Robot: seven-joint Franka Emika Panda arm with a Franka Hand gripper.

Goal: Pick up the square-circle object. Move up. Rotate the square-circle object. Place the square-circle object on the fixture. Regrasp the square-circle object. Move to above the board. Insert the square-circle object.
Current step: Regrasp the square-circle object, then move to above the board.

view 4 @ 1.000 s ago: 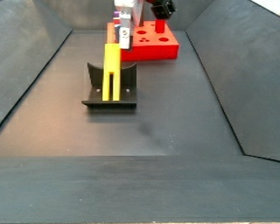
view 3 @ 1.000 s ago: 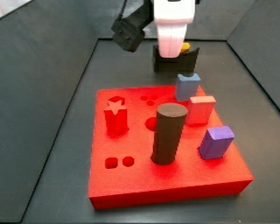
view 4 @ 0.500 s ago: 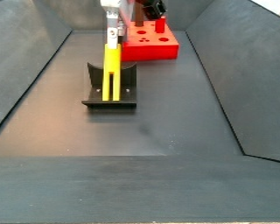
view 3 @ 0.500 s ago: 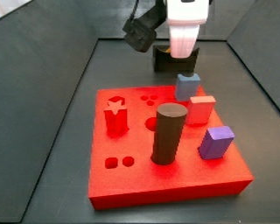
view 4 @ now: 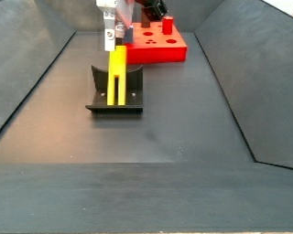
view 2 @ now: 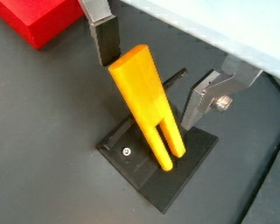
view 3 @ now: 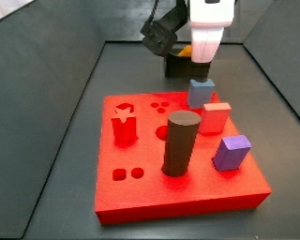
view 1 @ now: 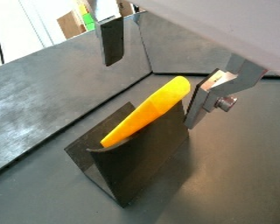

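The pincer (view 2: 149, 83) stands open, its two silver fingers (view 1: 112, 39) spread well apart on either side of the upper end of the square-circle object (view 2: 150, 104), with clear gaps visible in both wrist views, so neither pad touches the piece. The square-circle object (view 1: 146, 112) leans upright in the fixture (view 1: 139, 163), prongs pointing down toward the base plate, its plain rounded end reaching up into the space between the fingers. In a side view the yellow piece (view 4: 116, 75) rises from the fixture (view 4: 116, 96) directly beneath the pincer (view 4: 113, 35), its top level with the fingertips. Below the pincer, the fixture's base plate (view 2: 145, 164) sits flat on the dark worktop (view 4: 161, 128), and a small round screw head shows on it beside the prongs. Beyond the pincer in that side view lies the board (view 4: 157, 46), well apart from the fixture. In a side view from the opposite end the board (view 3: 175, 159) is in front, carrying a tall dark cylinder peg (view 3: 180, 142), a blue block (view 3: 202, 91), a red block (view 3: 216, 116) and a purple block (view 3: 232, 152), while the pincer (view 3: 201, 58) hangs behind them over the fixture (view 3: 182, 66), which is partly hidden there.
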